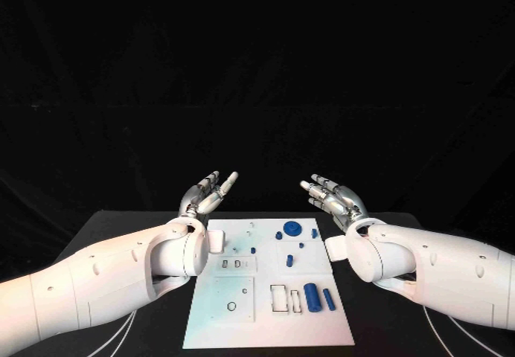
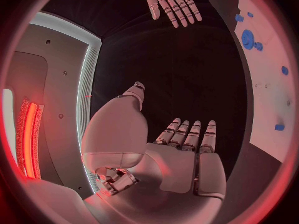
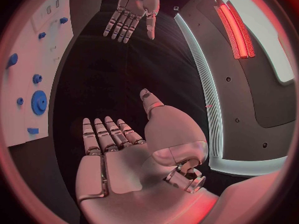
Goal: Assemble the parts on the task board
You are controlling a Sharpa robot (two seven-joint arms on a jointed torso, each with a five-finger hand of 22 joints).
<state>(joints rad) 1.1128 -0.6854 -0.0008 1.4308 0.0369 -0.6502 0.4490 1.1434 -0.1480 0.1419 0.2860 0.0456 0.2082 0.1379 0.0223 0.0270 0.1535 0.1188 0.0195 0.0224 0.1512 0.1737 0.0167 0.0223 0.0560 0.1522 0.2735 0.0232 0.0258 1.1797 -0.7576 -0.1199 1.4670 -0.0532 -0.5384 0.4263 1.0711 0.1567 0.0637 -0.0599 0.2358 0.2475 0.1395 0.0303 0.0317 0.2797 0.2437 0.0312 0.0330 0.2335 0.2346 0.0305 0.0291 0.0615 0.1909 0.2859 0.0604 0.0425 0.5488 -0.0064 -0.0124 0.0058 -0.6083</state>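
At lower centre of the head view, on the black table: the white task board, lying flat between two white arms. Scattered across it, blue parts: a round gear near the far edge, small pieces beside it, a thick cylinder and a thinner peg side by side toward the lower right. Also on the board, several rectangular and round recesses, outlined in dark lines at lower middle and centre left.

Above and beyond the board's far left corner, the left hand, raised off the table, palm turned inward, fingers extended and a little apart, holding nothing. Mirroring it beyond the far right corner, the right hand, likewise lifted, fingers spread, empty. Well apart from each other and from every part, both hands.

From the left wrist camera, same hand flat and open, board edge at the frame's right with gear; small blue pieces alongside, possibly pegs, too small to identify. From the right wrist camera, right hand open, board at left.
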